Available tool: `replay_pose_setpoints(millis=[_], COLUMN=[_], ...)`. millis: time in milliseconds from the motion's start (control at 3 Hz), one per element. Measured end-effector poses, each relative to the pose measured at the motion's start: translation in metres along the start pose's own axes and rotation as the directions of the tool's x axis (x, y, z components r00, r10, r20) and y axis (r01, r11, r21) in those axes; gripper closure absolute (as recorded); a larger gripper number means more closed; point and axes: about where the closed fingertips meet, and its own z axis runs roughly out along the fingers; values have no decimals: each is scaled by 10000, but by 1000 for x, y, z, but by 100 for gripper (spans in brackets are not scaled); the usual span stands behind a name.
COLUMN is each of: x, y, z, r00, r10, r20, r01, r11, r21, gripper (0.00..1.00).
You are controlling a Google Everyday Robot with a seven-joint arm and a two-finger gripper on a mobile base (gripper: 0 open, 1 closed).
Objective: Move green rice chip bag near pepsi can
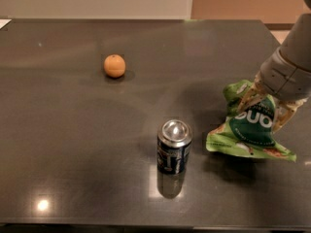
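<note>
The green rice chip bag (250, 127) is a crinkly light-green pouch with a dark green circle and white letters, at the right of the dark table. My gripper (265, 106) comes down from the upper right and is shut on the bag's upper part, with pale fingers on either side of the green circle. The bag hangs tilted, its lower edge just over the table. The pepsi can (173, 146), dark with a silver top, stands upright to the bag's left, a small gap apart.
An orange fruit (114, 65) lies on the dark table (73, 130) at the far left. The table's front edge runs along the bottom of the view, its right edge close behind the arm.
</note>
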Motion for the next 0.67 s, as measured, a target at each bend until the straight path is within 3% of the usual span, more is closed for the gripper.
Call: replay_pose_setpoints(millis=[667], x=[-44], y=[-1], z=[0], r00=[9934], r10=[-947], r20=[653], r01=[937], r11=[9954], r21=[193], gripper=[100])
